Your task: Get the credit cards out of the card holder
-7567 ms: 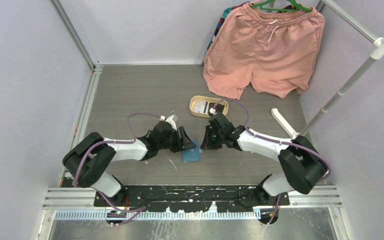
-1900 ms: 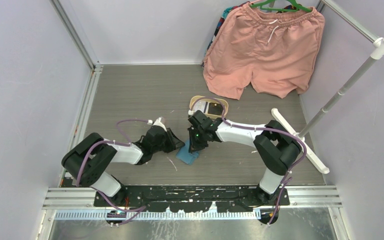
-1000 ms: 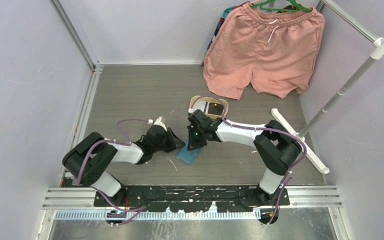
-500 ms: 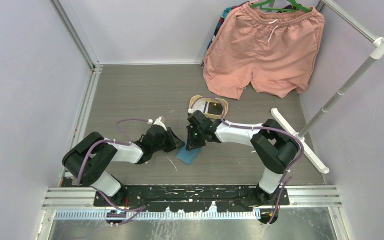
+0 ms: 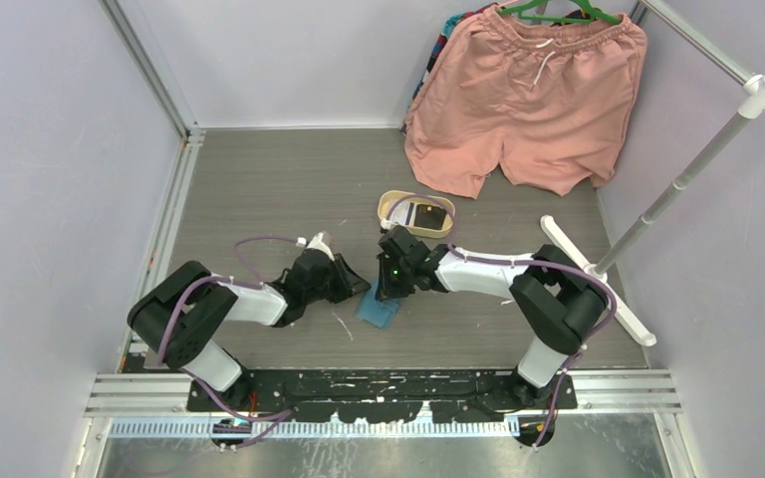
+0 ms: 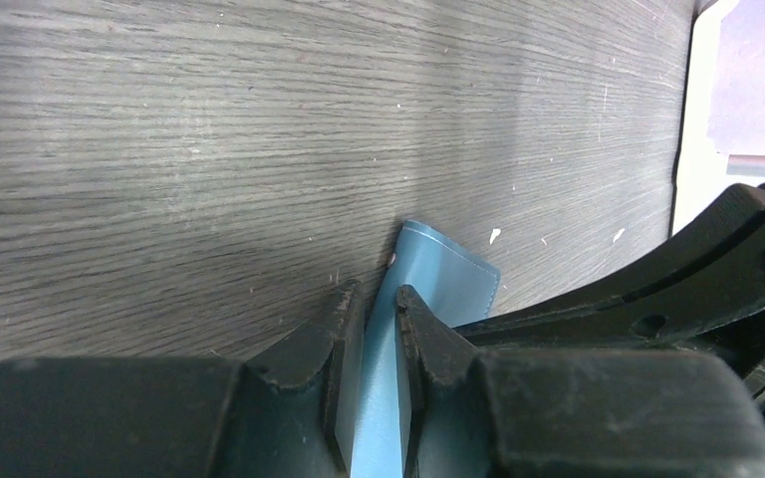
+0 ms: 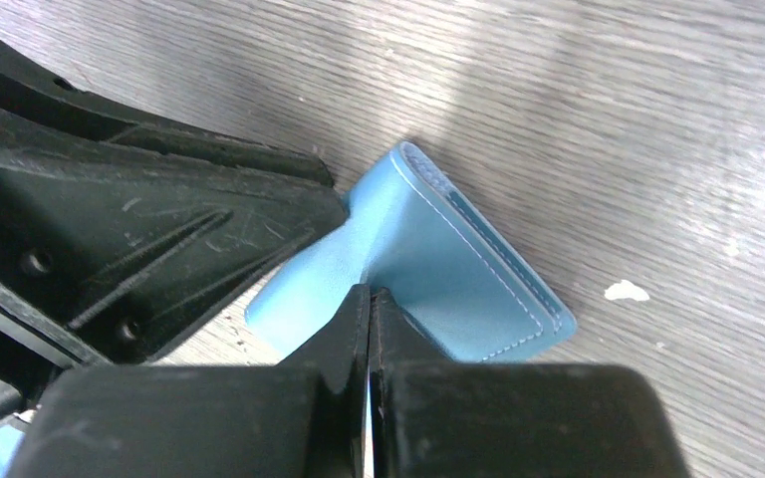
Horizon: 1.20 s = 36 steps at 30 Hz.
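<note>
The jaws of the left gripper [image 6: 379, 324] stand narrow, clamped on a flap of the one blue wallet [image 6: 443, 284]. Those of the right gripper [image 7: 369, 299] are pressed fully together, their tips against the wallet's upper fold. Whether they pinch anything cannot be told.

The wallet [image 5: 379, 311] sits partly open on the table, near its front middle, between the two grippers. No card shows in it from the wrist views.

The grey wood-grain table [image 5: 259, 189] is closed in by pale lilac walls [image 5: 60, 149].

Just behind the right gripper is one oval tan tray [image 5: 390, 202]. It holds flat cards [image 5: 426, 212], seemingly one light and one dark.

At the back right, one pair of pink shorts [image 5: 523, 100] hangs from a green hanger [image 5: 558, 10]. One white pole [image 5: 697, 159] leans at the right.
</note>
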{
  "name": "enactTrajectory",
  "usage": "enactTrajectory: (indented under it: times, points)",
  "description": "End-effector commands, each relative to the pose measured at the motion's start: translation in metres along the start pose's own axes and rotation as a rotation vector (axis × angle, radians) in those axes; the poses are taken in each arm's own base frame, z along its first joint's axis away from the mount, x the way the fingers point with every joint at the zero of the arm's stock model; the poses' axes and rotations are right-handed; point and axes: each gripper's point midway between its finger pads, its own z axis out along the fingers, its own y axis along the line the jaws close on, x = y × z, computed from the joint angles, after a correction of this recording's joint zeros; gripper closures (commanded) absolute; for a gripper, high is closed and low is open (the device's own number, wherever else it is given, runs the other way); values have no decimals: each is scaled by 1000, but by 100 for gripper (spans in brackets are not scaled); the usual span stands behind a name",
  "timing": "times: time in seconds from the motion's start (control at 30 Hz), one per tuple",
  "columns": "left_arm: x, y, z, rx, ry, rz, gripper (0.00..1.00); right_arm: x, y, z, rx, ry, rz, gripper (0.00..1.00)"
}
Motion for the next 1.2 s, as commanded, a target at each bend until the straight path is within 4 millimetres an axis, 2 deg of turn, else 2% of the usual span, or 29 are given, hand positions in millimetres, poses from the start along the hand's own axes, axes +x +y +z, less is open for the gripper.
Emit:
enactTrajectory:
  times: [0.0,0.17,0.33,0.5,0.63,0.77,0.97,1.17]
  points:
    - [19,46,-1,-159,54,30,80,5,-19,-10,90,-42,-19,99]
    - [16,44,0,-156,43,35,80,5,-29,-10,141,-94,-34,99]
    - [9,37,-4,-143,24,42,74,7,-37,-9,162,-132,-39,99]
    - [5,15,-14,-30,2,64,72,9,-42,-12,165,-158,-44,99]
    - [12,-4,-28,89,37,119,70,9,-45,-13,172,-175,-49,99]
    - [26,-25,-46,214,103,246,70,11,-46,-11,171,-176,-50,99]
    - [43,-44,-55,245,153,449,68,13,-46,-10,166,-170,-51,99]
    - [48,-25,-37,141,202,451,71,13,-47,-12,165,-175,-49,99]
